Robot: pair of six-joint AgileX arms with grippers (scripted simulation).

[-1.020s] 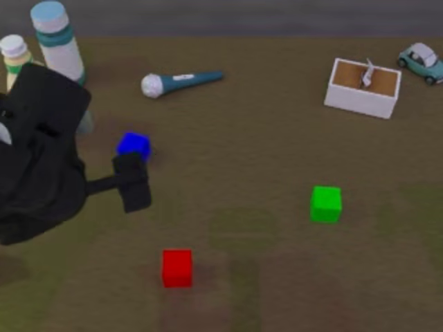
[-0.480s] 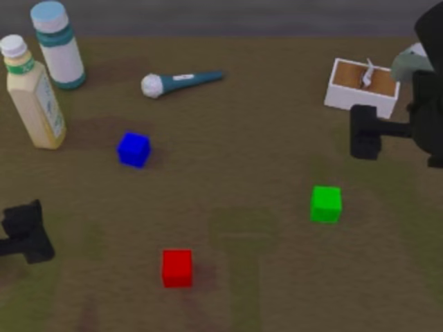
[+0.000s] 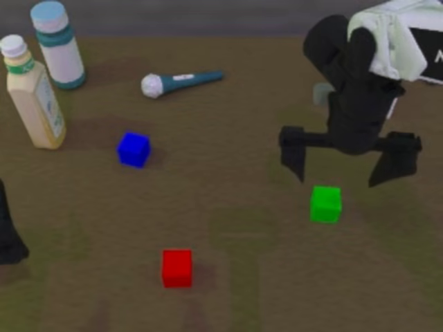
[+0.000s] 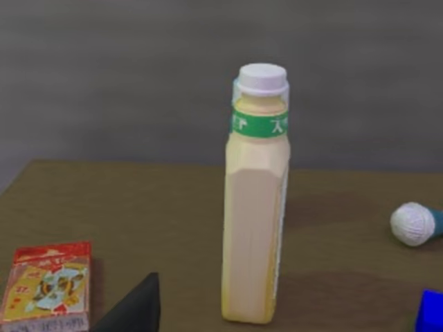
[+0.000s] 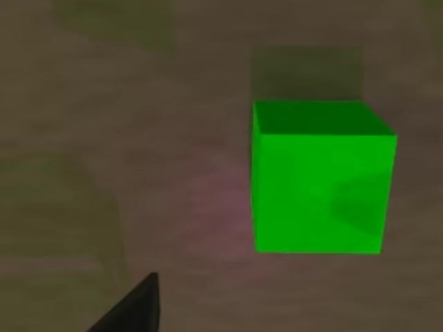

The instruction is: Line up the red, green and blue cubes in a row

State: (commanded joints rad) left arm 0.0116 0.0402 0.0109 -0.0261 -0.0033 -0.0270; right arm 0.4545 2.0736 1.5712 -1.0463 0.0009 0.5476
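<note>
My right tool (image 3: pixel 349 160) hangs in the right half of the top view, fingers spread wide, one dark finger (image 3: pixel 293 151) to the left and the other to the right, with nothing between them. The green cube (image 3: pixel 325 204) sits on the desk (image 3: pixel 242 207) just below the tool in the frame, between the lines of the two fingers but not touched. In the right wrist view the green cube (image 5: pixel 320 178) fills the right of centre, resting flat.

The red cube (image 3: pixel 177 268) lies at lower centre-left, well apart from the green one. The blue cube (image 3: pixel 133 149) is at centre-left, near a cream bottle (image 3: pixel 33 95). A white bottle (image 3: pixel 59 45) stands upper left, a microphone (image 3: pixel 178 82) lies upper centre.

My left tool (image 3: pixel 8 235) is parked at the left edge; I cannot tell its spread.
</note>
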